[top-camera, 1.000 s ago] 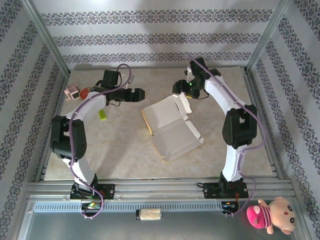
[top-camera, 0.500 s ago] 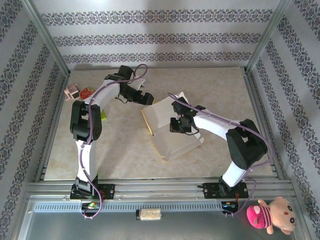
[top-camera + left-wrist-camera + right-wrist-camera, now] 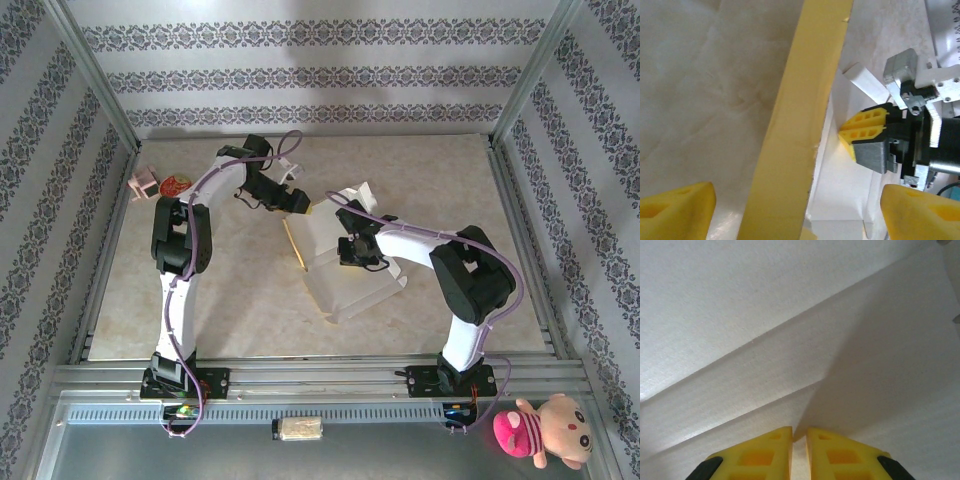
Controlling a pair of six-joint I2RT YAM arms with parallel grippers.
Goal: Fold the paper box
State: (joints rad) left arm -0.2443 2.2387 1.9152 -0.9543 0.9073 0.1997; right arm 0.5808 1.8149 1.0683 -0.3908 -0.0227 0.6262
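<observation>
The paper box (image 3: pixel 350 270) lies half folded mid-table, white inside up, with its yellow left wall (image 3: pixel 294 243) raised. In the left wrist view that yellow wall (image 3: pixel 805 100) runs diagonally between my wide-open left fingers (image 3: pixel 677 210), beside the white floor (image 3: pixel 845 190). My left gripper (image 3: pixel 300 203) (image 3: pixel 797 210) straddles the wall at the box's rear left corner. My right gripper (image 3: pixel 352 247) (image 3: pixel 799 440) is nearly shut, its tips pressed down on the white inner panel (image 3: pixel 765 315) near a crease. Its yellow fingertips (image 3: pixel 865 127) also show in the left wrist view.
A small round red tin (image 3: pixel 175 185) and a pink block (image 3: pixel 144 183) sit at the table's far left edge. Metal frame rails (image 3: pixel 520 240) border the table. A pink plush toy (image 3: pixel 540 430) lies off the table at the near right.
The left gripper moved a little right to the box's rear left corner. The right arm came down from the rear onto the box's white inside and stays pressed there.
</observation>
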